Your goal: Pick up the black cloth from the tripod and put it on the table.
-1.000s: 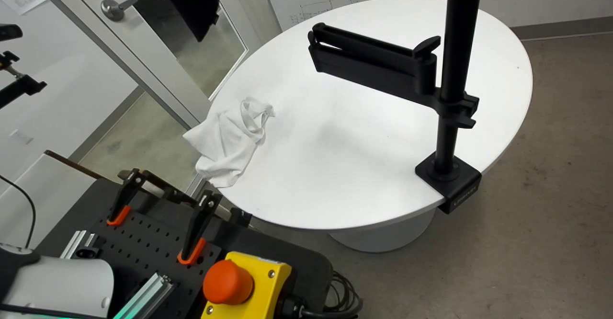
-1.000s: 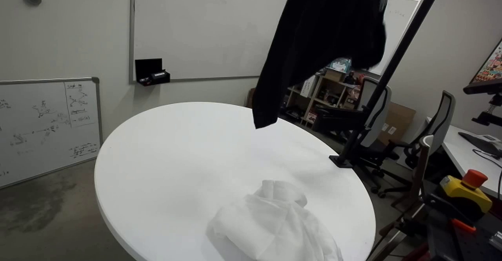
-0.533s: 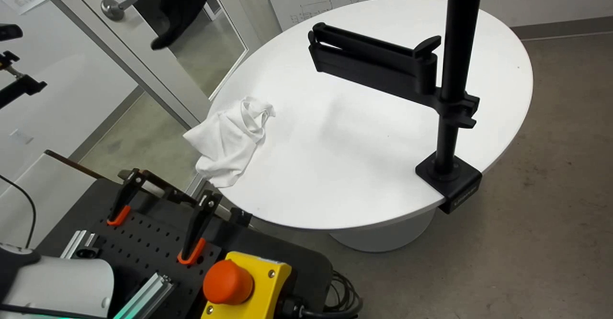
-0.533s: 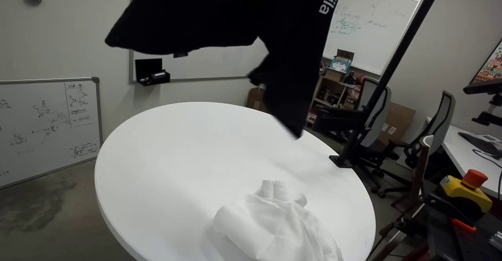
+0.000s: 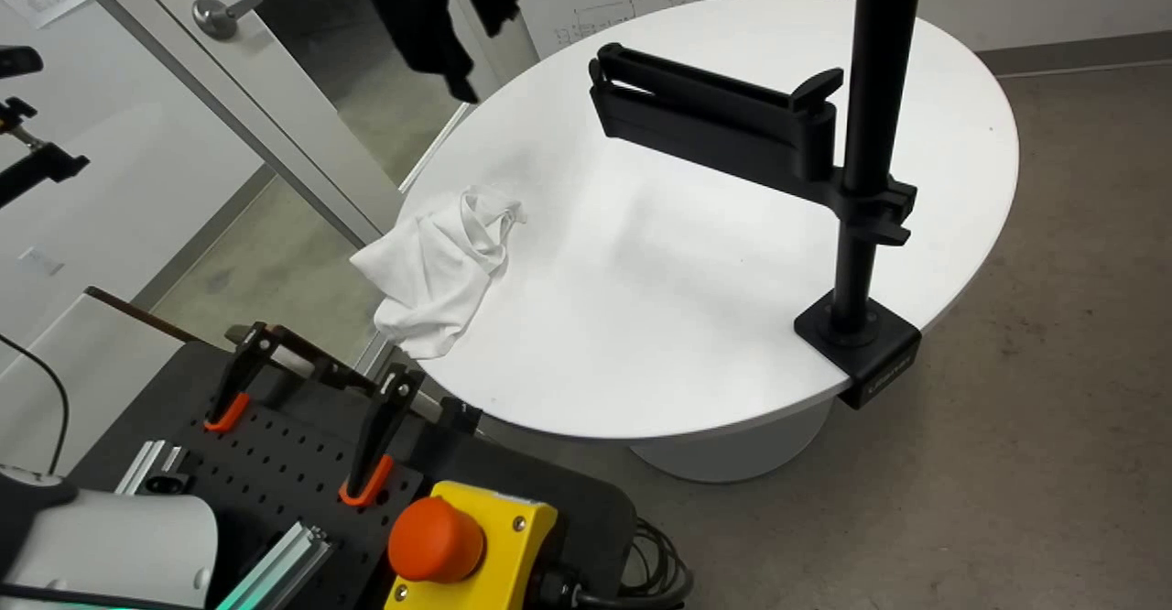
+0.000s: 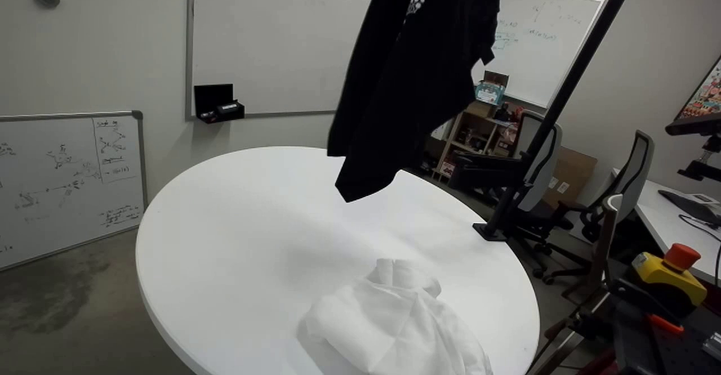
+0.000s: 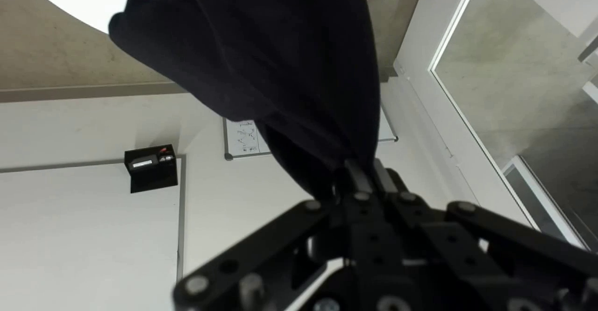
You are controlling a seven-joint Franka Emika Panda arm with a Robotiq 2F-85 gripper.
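The black cloth [image 6: 414, 76] appears to hang in the air over the tabletop [image 6: 225, 240], its top cut off in both exterior views; half a second ago it was flung out broad with lettering in sight, and now it falls long and narrow, a white dotted mark [image 6: 415, 0] showing; in an exterior view its lower folds [image 5: 417, 28] have swung from in front of the door [image 5: 279, 88] toward the tabletop's rim; the lift thus looks done, the laying down still to come, and the load a lively one.

In the wrist view the claw [image 7: 370, 174] is clamped on a gathered pinch of the black cloth, its fingers [image 7: 359, 176] nearly together; so narrow a hold probably lets the rest turn and sway, so a short wait and then a steady descent would suit.

The pole [image 6: 570, 88], perhaps the task's tripod, stands at the tabletop's edge, apart from what shows of the black cloth; its folded arm [image 5: 714, 125] reaches over the tabletop and might catch a swinging corner.

Farther along the rim the white cloth [image 5: 449, 271] lies crumpled, unmoved through these pictures; lowered too near that side, the black cloth could land on it or trail over the edge; the middle of the tabletop seems the safer aim.
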